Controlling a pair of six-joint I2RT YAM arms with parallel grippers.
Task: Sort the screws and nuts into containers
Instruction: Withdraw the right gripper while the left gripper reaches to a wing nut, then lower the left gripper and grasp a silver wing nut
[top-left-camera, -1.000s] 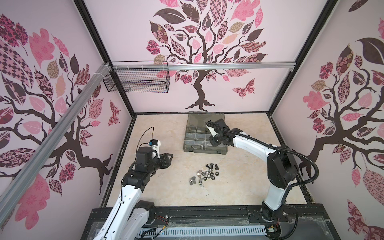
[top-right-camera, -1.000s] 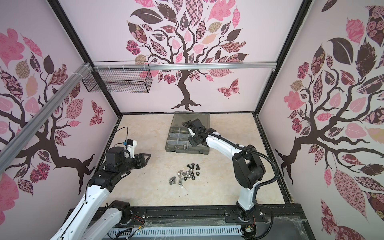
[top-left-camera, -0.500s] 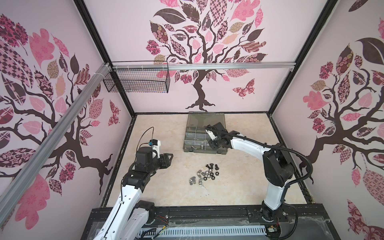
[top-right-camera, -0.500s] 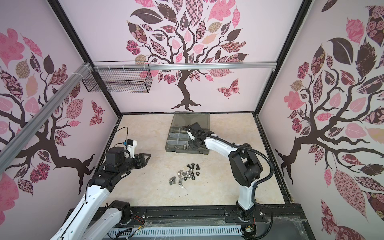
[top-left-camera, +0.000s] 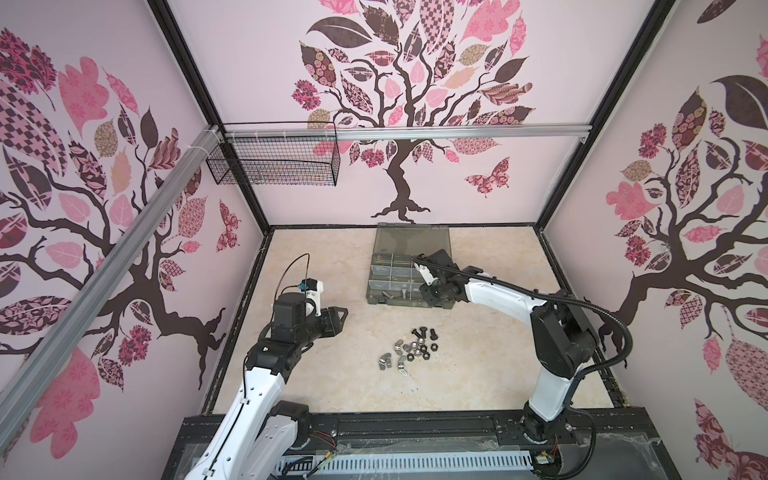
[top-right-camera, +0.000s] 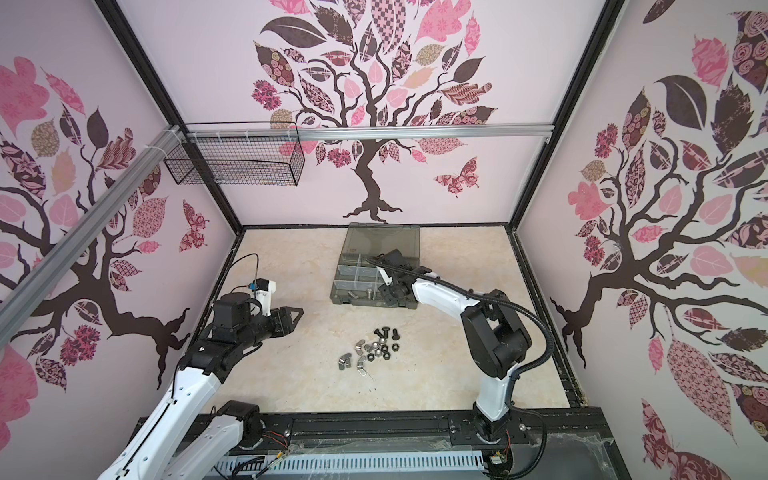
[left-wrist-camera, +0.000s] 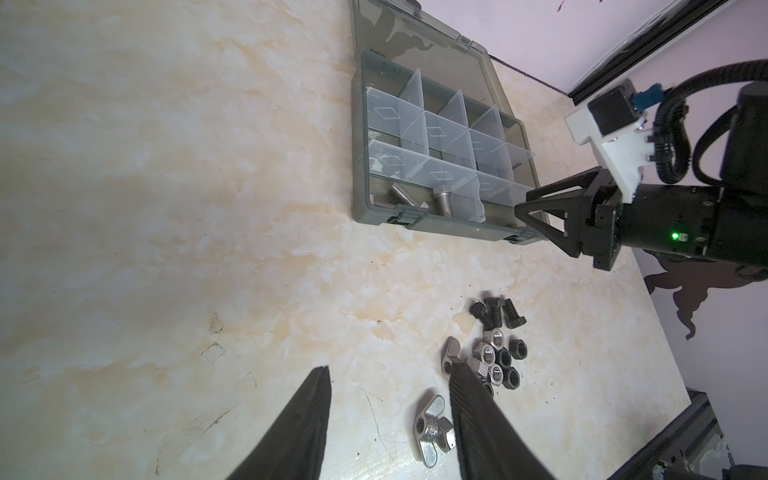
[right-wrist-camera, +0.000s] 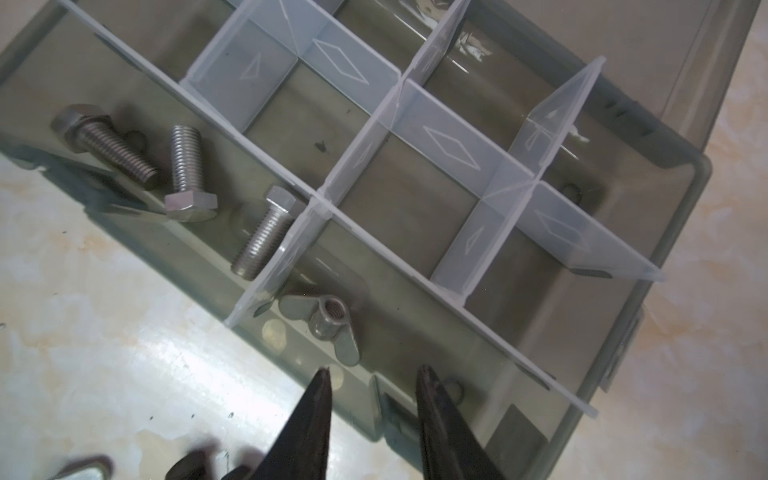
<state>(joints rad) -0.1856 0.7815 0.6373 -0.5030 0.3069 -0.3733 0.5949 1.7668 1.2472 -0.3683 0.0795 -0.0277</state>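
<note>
The open grey-green case (top-left-camera: 441, 308) (top-right-camera: 409, 305) holds the containers (right-wrist-camera: 449, 145), small compartments between pale dividers. Three silver screws (right-wrist-camera: 187, 166) lie in its near corner compartment. A silver wing nut (right-wrist-camera: 332, 324) lies free in the compartment beside them. My right gripper (right-wrist-camera: 374, 370) (top-left-camera: 428, 291) hovers open over the case's near edge, just short of that wing nut, with nothing between its fingers. On the table lies a pile of nuts (left-wrist-camera: 494, 361) (top-left-camera: 411, 347) with black screws (left-wrist-camera: 494, 316) and several loose wing nuts (left-wrist-camera: 432, 432). My left gripper (left-wrist-camera: 390, 370) (top-left-camera: 338, 316) hangs open and empty, left of the pile.
The case's smoky lid (top-left-camera: 411, 237) lies open toward the back wall. A black wire basket (top-left-camera: 274, 162) hangs high on the back left rail. A black frame (top-left-camera: 415, 424) borders the table's front edge.
My right gripper has moved toward the case's near edge. The left arm has not moved.
</note>
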